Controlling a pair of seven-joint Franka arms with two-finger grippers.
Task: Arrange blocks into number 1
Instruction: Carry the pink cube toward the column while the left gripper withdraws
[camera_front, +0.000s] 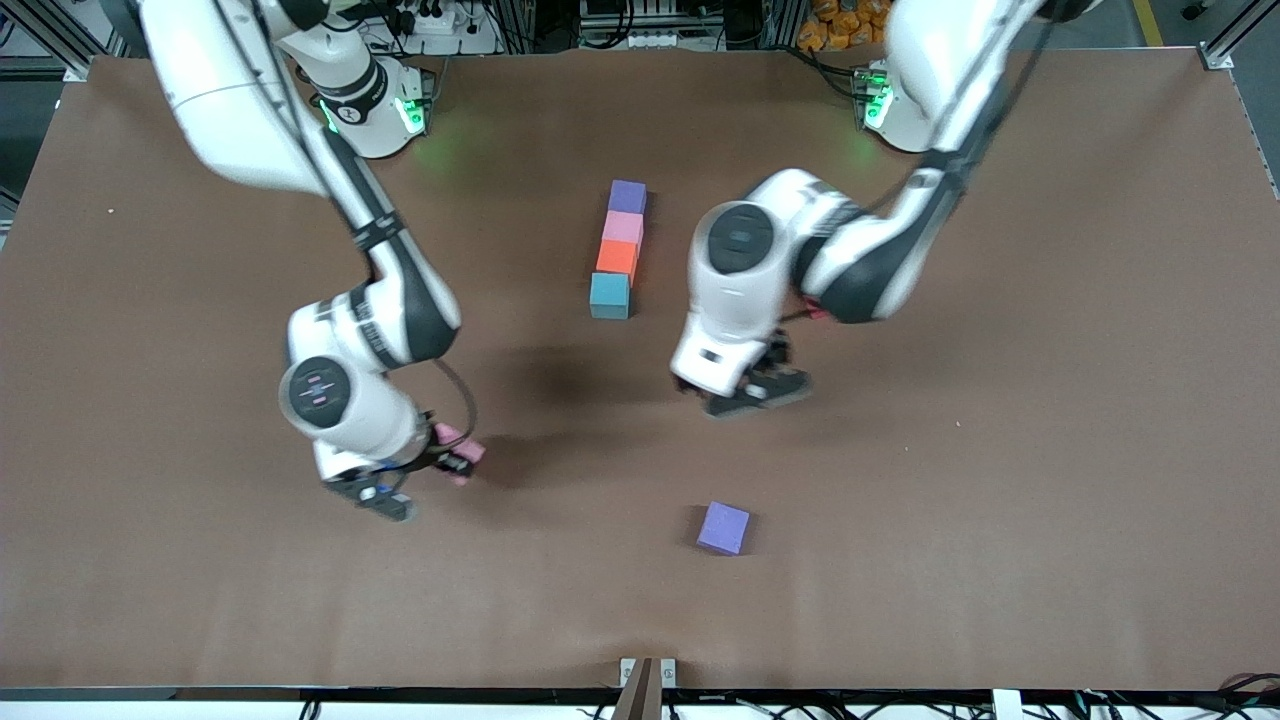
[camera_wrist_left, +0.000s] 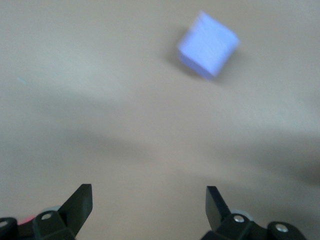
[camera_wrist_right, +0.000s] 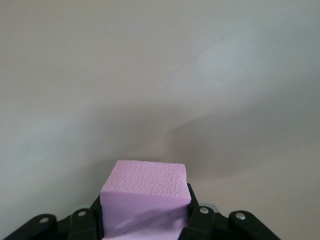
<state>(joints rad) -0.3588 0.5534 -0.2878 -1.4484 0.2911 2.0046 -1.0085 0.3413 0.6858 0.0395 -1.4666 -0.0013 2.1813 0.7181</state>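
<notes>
Blocks form a four-cube column (camera_front: 618, 250) on the table (camera_front: 1000, 500) — purple, light pink, orange, sky blue. The right gripper (camera_front: 452, 455) pinches a light pink block (camera_wrist_right: 144, 197), well aside of that column. The left gripper (camera_wrist_left: 149, 210), fingers spread and empty, hangs over bare table with the loose purple block (camera_wrist_left: 207, 45) ahead. Risk: both arms converging on the column could collide — or a skewed release could knock the line crooked.

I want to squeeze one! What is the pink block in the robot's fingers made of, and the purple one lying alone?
Pink block: probably foam, its matte top finely pebbled, no shine. Lone purple block: likely the same, flat dull colour, though no texture shows.
</notes>
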